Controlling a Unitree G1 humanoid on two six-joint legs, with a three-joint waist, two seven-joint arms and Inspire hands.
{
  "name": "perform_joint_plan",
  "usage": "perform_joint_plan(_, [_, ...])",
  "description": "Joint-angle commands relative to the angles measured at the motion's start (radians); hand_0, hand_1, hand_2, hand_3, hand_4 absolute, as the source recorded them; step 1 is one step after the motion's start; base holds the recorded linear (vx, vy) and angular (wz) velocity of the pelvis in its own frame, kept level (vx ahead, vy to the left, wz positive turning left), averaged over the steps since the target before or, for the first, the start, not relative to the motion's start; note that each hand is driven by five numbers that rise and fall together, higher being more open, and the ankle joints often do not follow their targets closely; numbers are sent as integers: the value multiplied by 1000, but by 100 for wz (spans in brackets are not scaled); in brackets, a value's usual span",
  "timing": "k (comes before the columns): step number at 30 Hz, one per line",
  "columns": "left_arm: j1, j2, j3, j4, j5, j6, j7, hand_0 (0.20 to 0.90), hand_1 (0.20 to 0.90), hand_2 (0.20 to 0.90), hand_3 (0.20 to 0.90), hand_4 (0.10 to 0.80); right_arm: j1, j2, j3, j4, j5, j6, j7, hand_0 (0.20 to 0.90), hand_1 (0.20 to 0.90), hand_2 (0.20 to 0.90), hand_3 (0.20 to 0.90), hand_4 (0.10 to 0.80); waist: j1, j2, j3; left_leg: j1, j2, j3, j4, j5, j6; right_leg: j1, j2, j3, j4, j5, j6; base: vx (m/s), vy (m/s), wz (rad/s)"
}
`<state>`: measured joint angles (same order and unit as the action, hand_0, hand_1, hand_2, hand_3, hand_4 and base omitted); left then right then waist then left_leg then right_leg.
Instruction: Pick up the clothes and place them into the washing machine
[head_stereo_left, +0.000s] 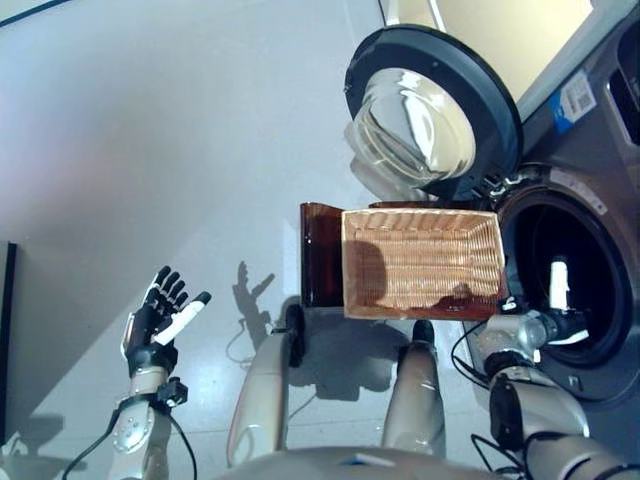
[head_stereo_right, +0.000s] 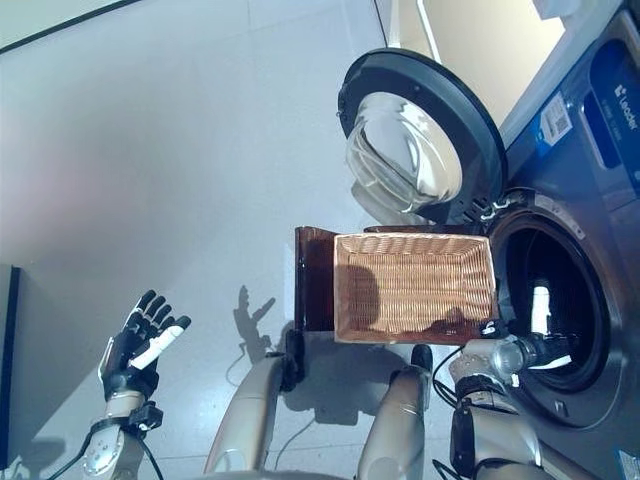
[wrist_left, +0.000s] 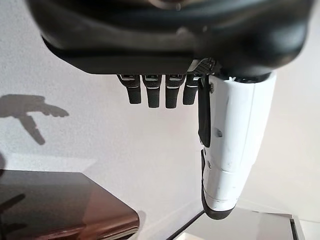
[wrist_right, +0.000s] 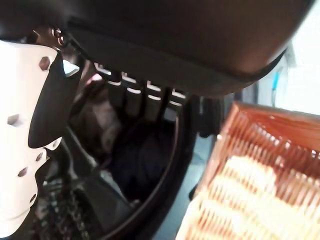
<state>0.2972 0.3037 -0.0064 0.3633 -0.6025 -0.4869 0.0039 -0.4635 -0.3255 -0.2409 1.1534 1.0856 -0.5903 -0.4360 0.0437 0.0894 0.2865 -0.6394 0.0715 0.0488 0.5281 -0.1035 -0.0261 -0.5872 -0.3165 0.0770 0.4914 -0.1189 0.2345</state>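
Note:
The washing machine stands at the right with its round door swung wide. My right hand reaches into the drum mouth, white thumb raised and fingers relaxed, holding nothing. In the right wrist view, dark clothes and a paler grey piece lie inside the drum past my fingers. The wicker basket beside the machine shows only its bare woven bottom. My left hand hangs open over the floor at the lower left, far from the machine.
The basket rests on a brown glossy stool, whose corner also shows in the left wrist view. The open door overhangs the basket's far side. Grey floor spreads to the left.

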Motion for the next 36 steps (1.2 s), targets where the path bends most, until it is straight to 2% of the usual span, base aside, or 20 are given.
perform_joint_plan(1, [-17, 40, 82, -38, 3, -105, 18, 900, 900, 900, 900, 800, 31, -4, 60, -49, -92, -26, 30, 900, 900, 900, 900, 800, 10, -49, -55, 105, -2, -21, -138, 36, -30, 84, -11, -55, -121, 148, -65, 161, -71, -2])
perform_joint_plan(4, [-18, 19, 83, -54, 14, -101, 18, 900, 900, 900, 900, 800, 84, 32, 79, -96, -90, -13, 79, 900, 900, 900, 900, 800, 9, -73, -73, 180, 3, -23, -209, 59, -37, 170, -13, -88, -194, 168, -54, 119, -52, -1])
perform_joint_plan(9, [-16, 1, 92, -44, 32, -97, 32, 900, 900, 900, 900, 800, 148, 61, 121, -151, -167, 10, 83, 900, 900, 900, 900, 800, 7, -95, -86, 278, 12, -29, -293, 92, -48, 273, -12, -132, -278, 185, -47, 118, -46, 3])
perform_joint_plan(16, [-24, -21, 81, 5, 47, -80, 30, 900, 900, 900, 900, 800, 208, 77, 146, -197, -213, 37, 117, 900, 900, 900, 900, 800, -1, -111, -108, 376, 25, -35, -375, 117, -53, 359, 0, -168, -336, 200, -41, 82, -21, -1])
perform_joint_plan(20, [-16, -32, 82, 20, 66, -67, 36, 900, 900, 900, 900, 800, 248, 82, 178, -215, -301, 74, 114, 900, 900, 900, 900, 800, -1, -123, -136, 435, 38, -32, -432, 135, -51, 407, 11, -186, -376, 211, -37, 68, -15, -2])
perform_joint_plan(23, [-19, -33, 78, 74, 101, -54, 48, 900, 900, 900, 900, 800, 278, 74, 255, -208, -460, 133, 105, 900, 900, 900, 900, 800, 2, -138, -173, 492, 47, -18, -495, 152, -52, 449, 18, -204, -417, 232, -30, 69, -11, -4])
perform_joint_plan(33, [-17, -38, 77, 152, 173, -49, 81, 900, 900, 900, 900, 800, 386, 86, 293, -270, -586, 166, 136, 900, 900, 900, 900, 800, -8, -150, -252, 578, 48, 6, -613, 186, -62, 507, 30, -231, -488, 258, -11, 48, 5, -7])
perform_joint_plan(35, [-30, -40, 64, 199, 193, -51, 94, 900, 900, 900, 900, 800, 407, 63, 333, -282, -715, 192, 123, 900, 900, 900, 900, 800, -13, -155, -276, 581, 47, 8, -615, 187, -66, 519, 30, -242, -497, 266, -6, -1, 6, 3])
perform_joint_plan(36, [-31, -40, 63, 200, 193, -51, 94, 900, 900, 900, 900, 800, 407, 64, 333, -282, -717, 193, 122, 900, 900, 900, 900, 800, -13, -155, -276, 581, 46, 7, -615, 187, -66, 520, 30, -243, -497, 266, -6, -21, 7, 8])
